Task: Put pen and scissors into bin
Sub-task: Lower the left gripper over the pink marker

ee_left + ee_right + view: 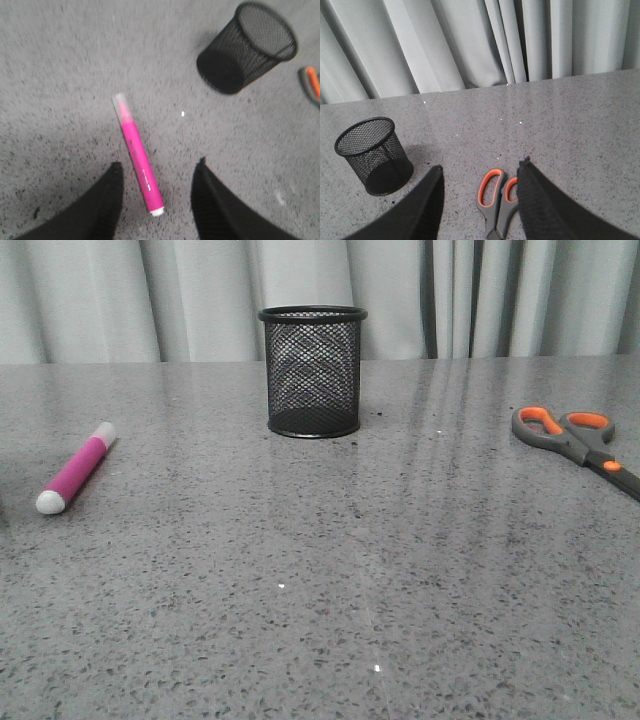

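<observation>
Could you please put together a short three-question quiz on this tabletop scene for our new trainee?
1. True or false: the pen already stands inside the bin.
2. Which item lies on the table toward the robot's right side? A) the pen B) the scissors C) the bin
3. Fill in: in the left wrist view, the left gripper is ____, with the pen lying between its fingers.

Key
1. False: the pen lies flat on the table, left of the bin, which looks empty.
2. B.
3. Open. The right gripper is open as well, still short of the scissors' handles.
</observation>
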Tool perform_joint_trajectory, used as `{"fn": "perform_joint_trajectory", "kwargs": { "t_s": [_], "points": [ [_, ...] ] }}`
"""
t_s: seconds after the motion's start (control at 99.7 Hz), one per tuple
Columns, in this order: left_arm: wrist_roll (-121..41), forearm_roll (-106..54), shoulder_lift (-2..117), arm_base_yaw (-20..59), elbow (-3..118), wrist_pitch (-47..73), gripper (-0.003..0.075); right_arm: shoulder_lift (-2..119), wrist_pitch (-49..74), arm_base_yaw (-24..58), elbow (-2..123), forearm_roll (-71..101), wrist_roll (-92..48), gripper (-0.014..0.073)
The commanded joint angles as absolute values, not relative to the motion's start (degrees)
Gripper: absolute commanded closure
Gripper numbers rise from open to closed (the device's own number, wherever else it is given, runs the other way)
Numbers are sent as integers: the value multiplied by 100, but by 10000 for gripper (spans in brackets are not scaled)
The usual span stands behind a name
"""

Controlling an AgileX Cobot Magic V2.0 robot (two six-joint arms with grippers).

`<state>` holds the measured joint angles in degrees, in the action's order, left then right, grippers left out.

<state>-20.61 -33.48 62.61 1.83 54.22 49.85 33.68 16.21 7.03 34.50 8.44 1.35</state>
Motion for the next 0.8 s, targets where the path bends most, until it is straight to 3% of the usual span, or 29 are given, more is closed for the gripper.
{"fn": "perform_joint_trajectory", "kwargs": {
  "t_s": [0.0, 0.331, 0.562, 0.792],
  "points": [
    [-1372, -2976, 6797, 379, 6223, 5345, 325, 3410, 1263, 720, 3658, 784, 61, 286],
    [-277, -1890, 8480, 1103, 7786, 6132, 330, 3427, 1287, 720, 3658, 1162, 61, 286],
    [-167, -1775, 9523, 1137, 7892, 6176, 330, 3820, 2070, 720, 3893, 1522, 61, 286],
    [-167, -1845, 9956, 1141, 7925, 5871, 335, 3886, 2025, 720, 4056, 1522, 61, 286]
  ]
}}
